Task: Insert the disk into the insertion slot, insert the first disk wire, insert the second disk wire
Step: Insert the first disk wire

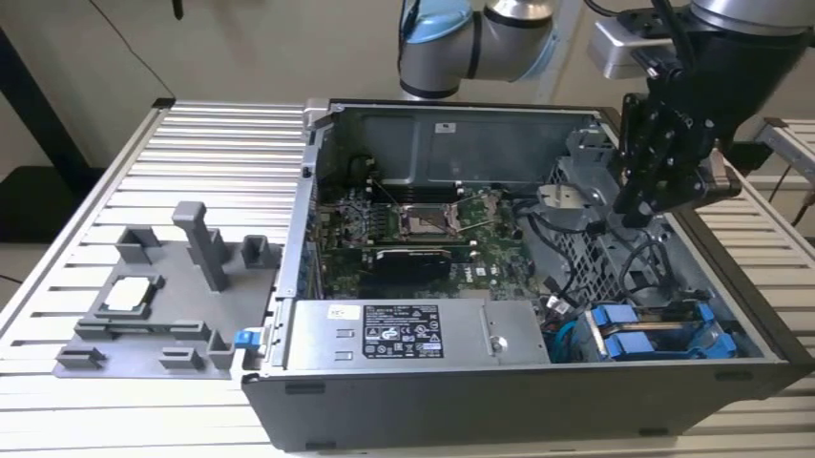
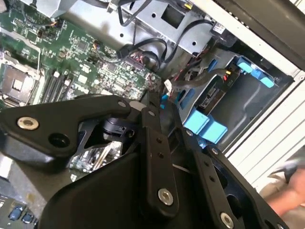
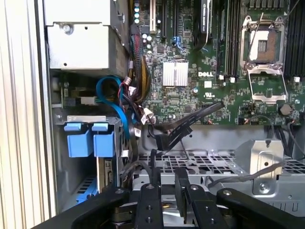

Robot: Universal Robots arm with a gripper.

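The disk [image 1: 621,334] stands on edge in the insertion slot [image 2: 252,105], its two blue tabs [image 3: 90,140] side by side at the slot's mouth. In the exterior view my gripper [image 1: 635,212] hangs above the case's right half, over the perforated cage and back from the slot. Its fingers [image 2: 152,129] stand a little apart at the tips, so it is partly open. A black flat wire [image 3: 190,119] runs across the motherboard edge just past the tips; whether it is pinched I cannot tell. A blue wire [image 3: 112,88] loops beside the slot.
The open case holds a power supply [image 1: 401,332] at the front, the motherboard [image 1: 407,224] and a taller perforated cage [image 3: 214,164] with loose black wires over it. A grey fixture [image 1: 166,286] stands on the slatted table at the exterior view's left.
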